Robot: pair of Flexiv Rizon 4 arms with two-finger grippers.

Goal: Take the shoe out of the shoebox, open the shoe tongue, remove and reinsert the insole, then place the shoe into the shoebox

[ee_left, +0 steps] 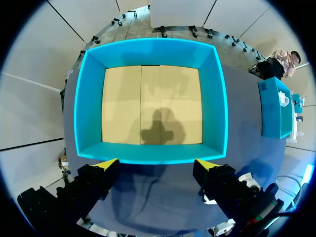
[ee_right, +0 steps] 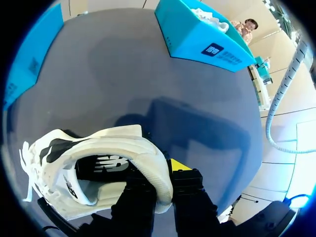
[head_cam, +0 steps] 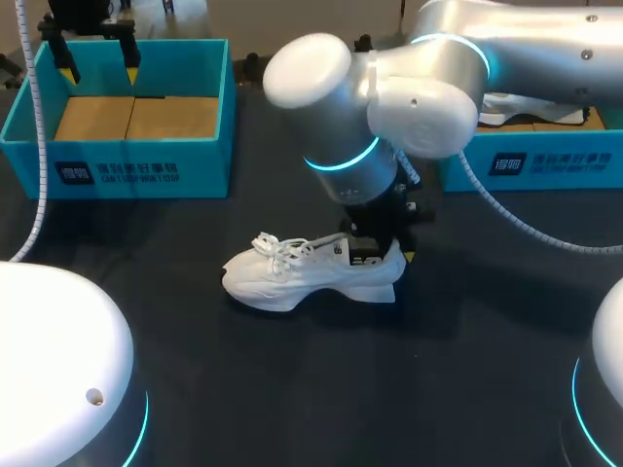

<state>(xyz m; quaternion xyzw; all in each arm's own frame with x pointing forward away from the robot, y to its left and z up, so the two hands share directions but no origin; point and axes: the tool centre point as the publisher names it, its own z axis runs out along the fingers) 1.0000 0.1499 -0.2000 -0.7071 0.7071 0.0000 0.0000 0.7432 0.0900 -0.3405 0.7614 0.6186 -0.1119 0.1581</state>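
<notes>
Right arm [head_cam: 419, 92] hangs over the table's [head_cam: 292, 399] middle, right gripper [ee_right: 160, 178] clenched on the heel of the shoe [head_cam: 292, 277] — already out of the empty shoebox [head_cam: 146, 177] at ten o'clock. Left gripper [ee_left: 155, 166] hovers over that box, fingers spread, holding nothing — all the later steps look undone.

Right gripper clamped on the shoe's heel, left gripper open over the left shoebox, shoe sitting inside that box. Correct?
No: the shoe sits on the table, outside the left shoebox, as the head view shows. The right gripper does clamp its heel, and the left gripper is open over that box.
</notes>
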